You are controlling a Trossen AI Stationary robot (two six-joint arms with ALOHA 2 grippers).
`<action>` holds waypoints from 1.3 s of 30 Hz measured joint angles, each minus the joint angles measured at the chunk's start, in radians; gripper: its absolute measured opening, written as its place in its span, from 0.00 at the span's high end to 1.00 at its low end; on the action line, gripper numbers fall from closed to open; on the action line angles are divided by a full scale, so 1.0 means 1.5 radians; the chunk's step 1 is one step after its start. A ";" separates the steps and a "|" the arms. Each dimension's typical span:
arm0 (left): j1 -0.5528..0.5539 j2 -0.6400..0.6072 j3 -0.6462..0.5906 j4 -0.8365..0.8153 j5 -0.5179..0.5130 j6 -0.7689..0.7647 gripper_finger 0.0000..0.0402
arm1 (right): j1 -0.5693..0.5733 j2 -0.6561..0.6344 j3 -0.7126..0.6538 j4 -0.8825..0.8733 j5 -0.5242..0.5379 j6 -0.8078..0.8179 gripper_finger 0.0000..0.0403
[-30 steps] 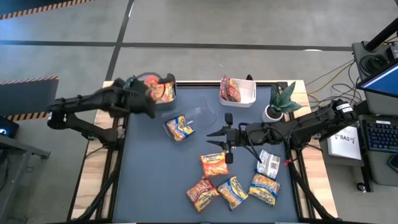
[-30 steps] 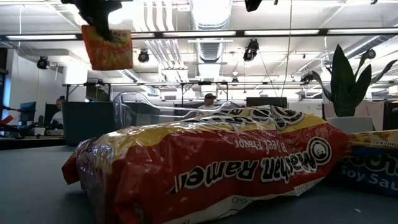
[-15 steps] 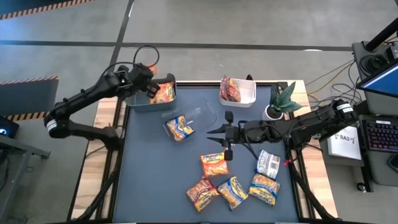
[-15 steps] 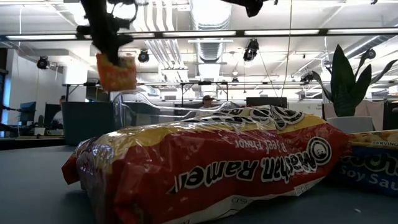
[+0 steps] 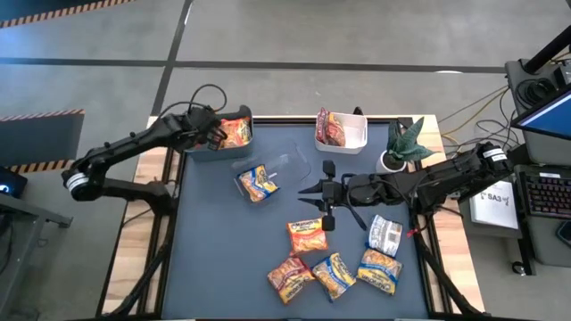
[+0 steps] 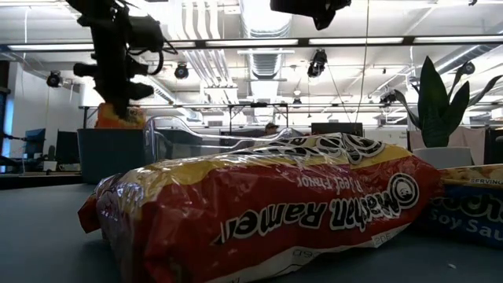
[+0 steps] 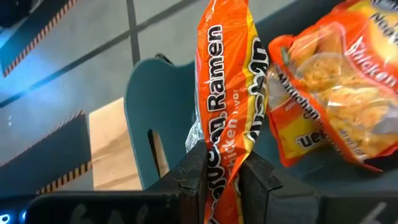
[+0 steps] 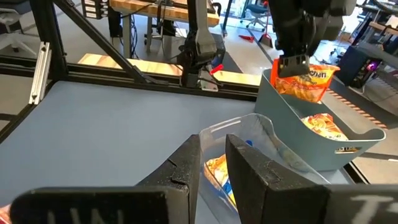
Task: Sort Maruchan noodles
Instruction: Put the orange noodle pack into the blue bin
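Bench: dark mat (image 5: pixel 223 259), wooden side edges.
Near edge: loose Maruchan noodles (image 5: pixel 335 263) clustered toward the right corner.
Right gripper (image 5: pixel 308 190): mid-bench, fingers spread, empty.
Left gripper (image 7: pixel 225 177): far-left corner, clamping an orange packet (image 7: pixel 227 93) over the teal bin (image 5: pixel 201 147).

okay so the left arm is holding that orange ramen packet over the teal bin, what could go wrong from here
Two risks, judging from the pictures.

The left gripper pinches the orange packet by its upper end only, so it may slip or swing before release.

The orange packet hangs close to the teal bin wall; released off-centre, it might catch the rim or land on the packet already inside and slide out.

The right gripper waits mid-table, clear of this.
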 joint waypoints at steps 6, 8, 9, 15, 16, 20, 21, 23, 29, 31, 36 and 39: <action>0.029 0.033 -0.008 0.010 -0.032 -0.013 0.89 | 0.000 0.000 0.000 -0.001 0.000 0.000 0.84; 0.041 0.047 -0.008 0.011 -0.031 -0.014 0.89 | 0.000 0.000 0.000 0.000 0.000 0.000 0.84; 0.047 0.055 -0.008 0.011 -0.030 -0.014 0.89 | 0.000 0.000 0.000 -0.001 0.000 0.000 0.84; 0.078 0.102 -0.008 0.012 -0.030 -0.015 0.89 | 0.000 0.000 0.000 -0.001 0.000 -0.009 0.84; 0.082 0.109 -0.008 0.015 -0.029 -0.019 0.89 | 0.000 0.000 0.000 -0.001 0.000 -0.009 0.84; 0.095 0.132 -0.008 0.024 -0.021 -0.029 0.89 | 0.000 0.000 0.000 -0.001 0.000 -0.010 0.84; 0.100 0.136 -0.008 0.028 -0.011 -0.029 0.89 | 0.000 0.000 0.000 -0.001 0.000 -0.011 0.84; 0.107 0.142 -0.008 0.035 0.005 -0.029 0.89 | 0.000 0.000 0.000 -0.001 0.000 -0.011 0.84; 0.119 0.147 -0.008 0.040 0.005 -0.031 0.86 | 0.000 0.000 0.000 -0.002 0.000 -0.012 0.84; 0.119 0.147 -0.008 0.041 0.005 -0.032 0.84 | 0.000 0.000 0.000 -0.002 0.000 -0.012 0.84; 0.119 0.146 -0.008 0.041 0.005 -0.032 0.81 | 0.000 0.000 0.000 -0.003 0.000 -0.012 0.85; 0.119 0.146 -0.008 0.041 0.001 -0.032 0.80 | 0.000 0.000 0.000 -0.005 0.000 -0.012 0.85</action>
